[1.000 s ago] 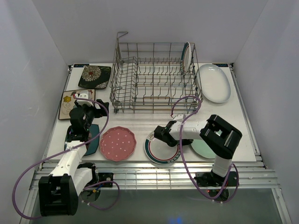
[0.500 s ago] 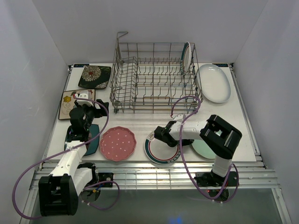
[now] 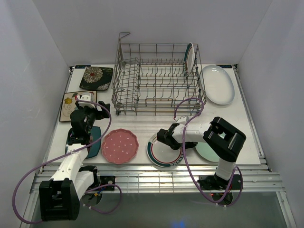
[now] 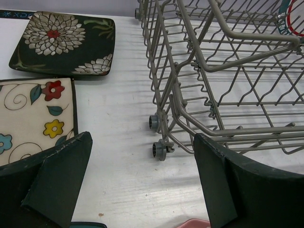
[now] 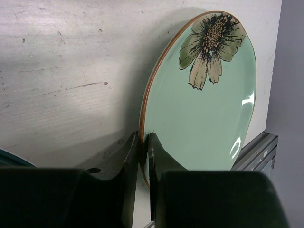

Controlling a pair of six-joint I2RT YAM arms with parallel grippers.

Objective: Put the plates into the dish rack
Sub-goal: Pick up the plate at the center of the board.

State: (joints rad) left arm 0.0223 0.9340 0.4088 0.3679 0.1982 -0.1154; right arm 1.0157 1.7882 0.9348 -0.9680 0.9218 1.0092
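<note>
So, grey wire dish rack (image 3: pixel 156 88): far side of the white table (image 3: pixel 247 123), long axis left to right; one white green-rimmed round plate (image 3: pixel 190 58) stands on edge in its far right corner.
Large white oval plate (image 3: pixel 217 84): flat, just right of the rack, long axis near to far.
Mint floral round plate (image 5: pixel 204 109): near table edge, flower end away from the claw.
Right gripper (image 5: pixel 144 142): clamped on the mint plate's brown rim.
Left gripper (image 4: pixel 142 156): jaws wide, holding nothing, near the rack's near left corner.

White scuffed table (image 3: pixel 142 124); white walls (image 3: pixel 47 42); metal rails (image 3: pixel 156 178) at near edge
</note>
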